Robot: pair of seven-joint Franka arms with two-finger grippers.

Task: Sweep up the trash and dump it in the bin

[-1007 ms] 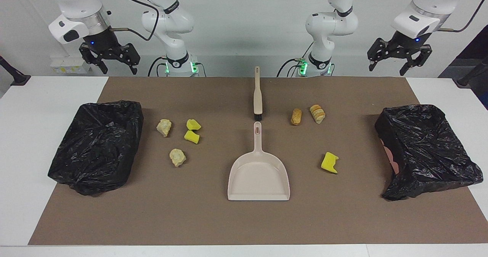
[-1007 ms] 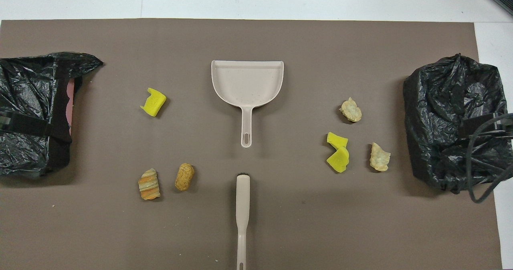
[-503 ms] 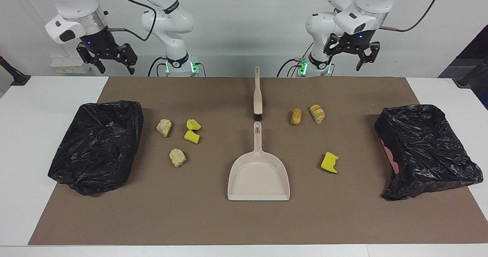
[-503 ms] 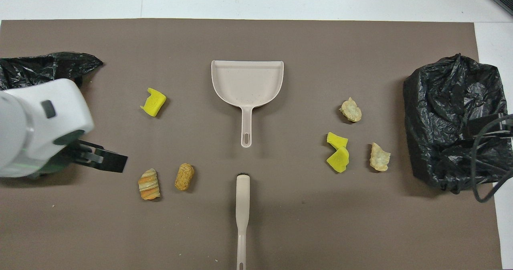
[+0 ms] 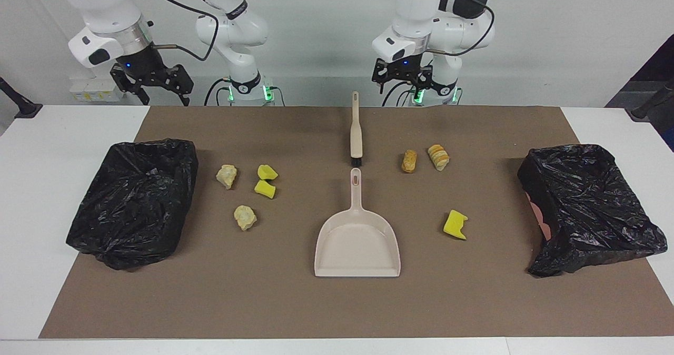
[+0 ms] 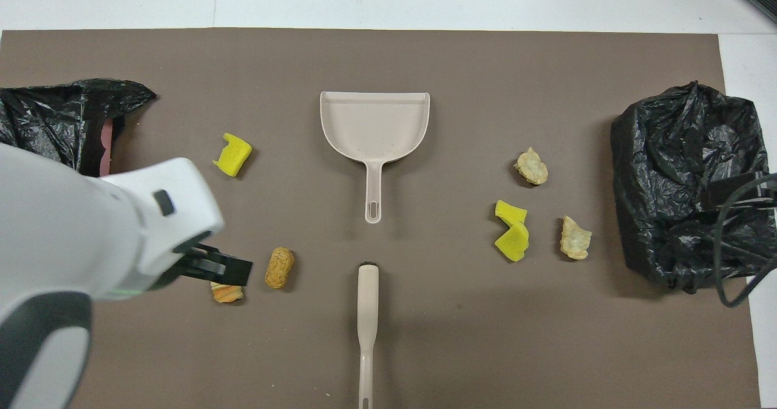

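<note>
The trash lies on the brown mat in two groups. Two cream lumps and two yellow sponge chunks lie toward the right arm's end. Two bread-like pieces and one yellow sponge chunk lie toward the left arm's end. Black-bagged bins stand at both ends. My left gripper hangs open and empty over the mat by the bread-like pieces. In the overhead view the left arm partly covers the striped bread piece. My right gripper waits open, high above the table's edge.
The beige brush lies mid-mat with its bristles pointing at the handle of the beige dustpan, which lies farther from the robots. The brown mat covers most of the white table.
The left gripper has swung from above the bin at its own end toward the middle, ending near the bread-like pieces. The right gripper has shifted slightly. Trash, brush and dustpan have not moved.
</note>
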